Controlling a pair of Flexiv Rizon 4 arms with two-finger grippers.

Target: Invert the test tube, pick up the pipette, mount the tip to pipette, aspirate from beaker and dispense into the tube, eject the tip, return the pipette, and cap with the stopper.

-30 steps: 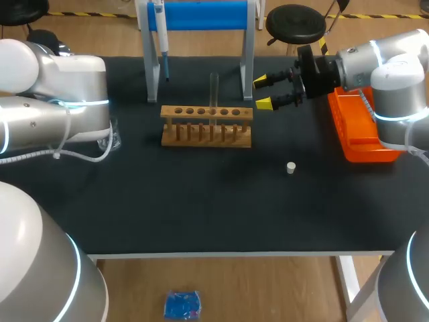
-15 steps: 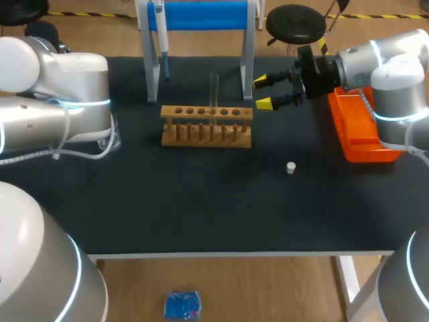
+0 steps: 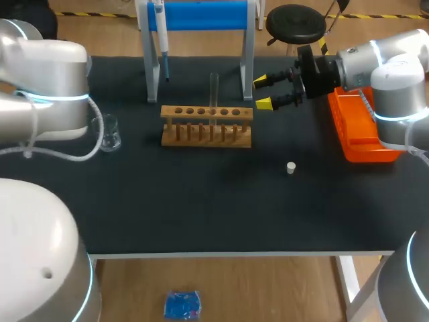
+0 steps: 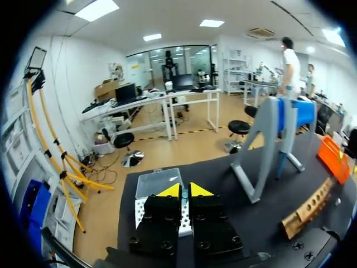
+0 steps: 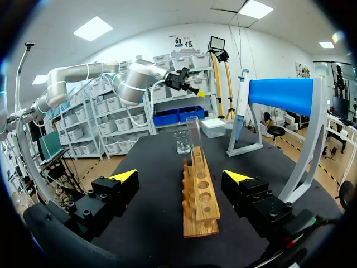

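A clear test tube [image 3: 214,90] stands upright in the wooden rack [image 3: 206,125]. The pipette [image 3: 161,40] hangs on the blue stand [image 3: 201,15]. Left of the rack sits a glass beaker [image 3: 110,132], and the white stopper [image 3: 291,168] lies to the rack's front right. My right gripper [image 3: 263,92] hovers open just right of the rack; in its wrist view the rack [image 5: 201,198] and tube [image 5: 195,137] lie between its spread fingers [image 5: 181,176]. My left gripper [image 4: 182,190] is shut on something small, above a clear-lidded tip box [image 4: 159,184].
An orange tray [image 3: 358,131] lies at the table's right edge under my right arm. The stand's grey legs [image 3: 247,67] rise behind the rack. My left arm's bulk [image 3: 47,87] covers the table's far left.
My left arm has swung up and back toward the far left, uncovering the beaker. The right arm has kept still.
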